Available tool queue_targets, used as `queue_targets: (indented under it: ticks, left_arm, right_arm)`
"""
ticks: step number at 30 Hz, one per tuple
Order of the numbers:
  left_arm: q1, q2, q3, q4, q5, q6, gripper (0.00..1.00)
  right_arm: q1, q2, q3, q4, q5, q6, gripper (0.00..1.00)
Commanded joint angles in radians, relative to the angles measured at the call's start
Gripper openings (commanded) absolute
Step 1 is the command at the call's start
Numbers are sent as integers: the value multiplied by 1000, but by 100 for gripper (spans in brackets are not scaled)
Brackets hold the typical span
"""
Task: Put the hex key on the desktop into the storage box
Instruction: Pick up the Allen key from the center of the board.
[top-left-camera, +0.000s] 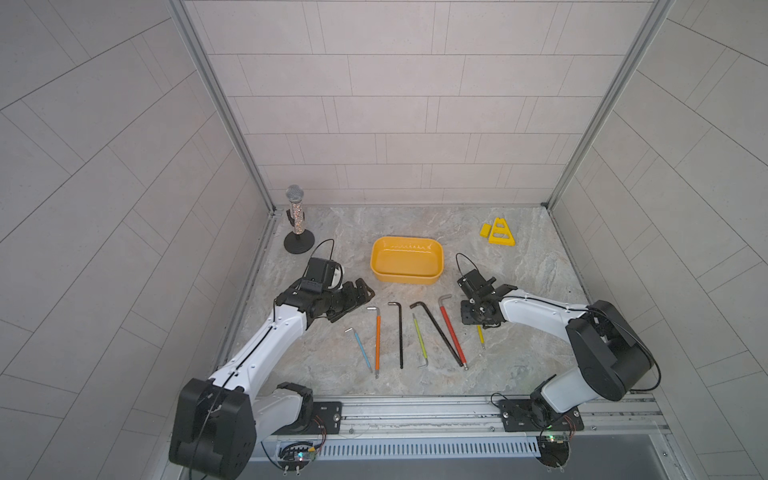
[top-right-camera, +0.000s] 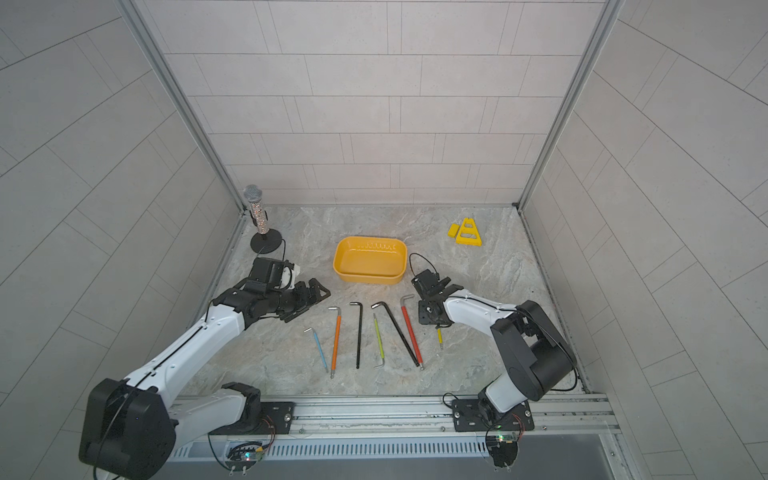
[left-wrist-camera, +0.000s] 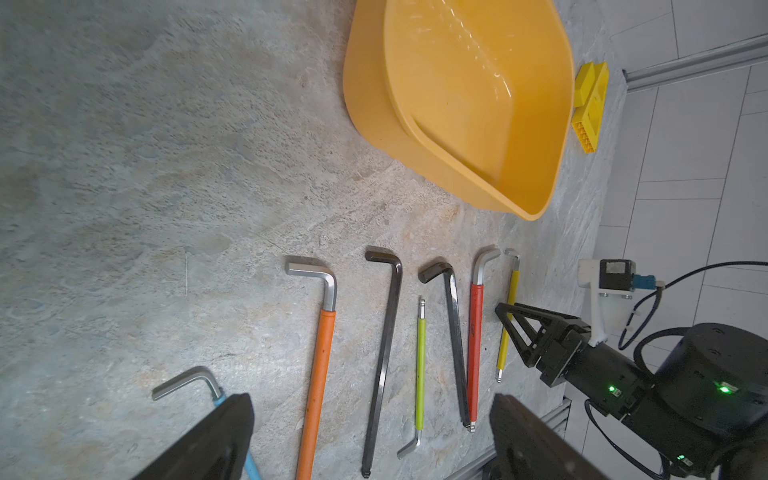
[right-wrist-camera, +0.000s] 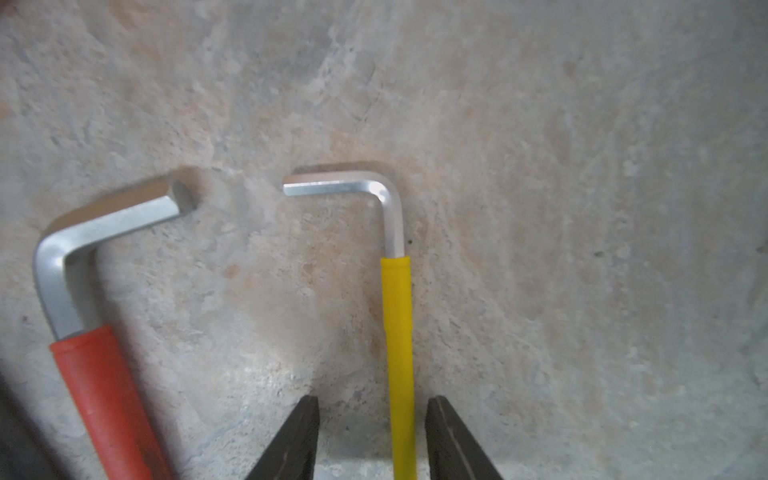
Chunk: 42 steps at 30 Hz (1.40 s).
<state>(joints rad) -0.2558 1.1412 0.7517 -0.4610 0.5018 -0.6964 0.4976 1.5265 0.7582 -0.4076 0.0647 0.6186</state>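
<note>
Claws first: your right claw (right-wrist-camera: 374, 399) is down over the yellow hex key (right-wrist-camera: 397, 324), fingers either side of its sleeve with a gap on both sides, so open and gripping nothing. That key lies flat on the desk (top-left-camera: 519, 270) just beside the red hex key (right-wrist-camera: 104, 386), apart from the yellow box (top-left-camera: 405, 277). Your left claw (left-wrist-camera: 372, 399) hangs wide open too, holding nothing, by the left end of the row of other keys (top-left-camera: 401, 336).
</note>
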Motion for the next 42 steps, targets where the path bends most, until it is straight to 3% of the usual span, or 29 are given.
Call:
queue_targets:
  ticks: [1,21,32,42]
  left_arm:
    - [-2,-29,7,10,4,-8,97]
    - [-2,-40,15,-15,1,-5,97]
    - [-2,-53,49,-63,-43,10,97]
    - [-3,29,268,-144,-50,124,97]
  right_arm:
    - [4,-5,-42,-46,19,7,41]
    - [22,-76,-44,-66,29,-8,0]
    - [23,-194,-21,-121,35,-25,0]
    - [23,-313,16,-180,11,-33,0]
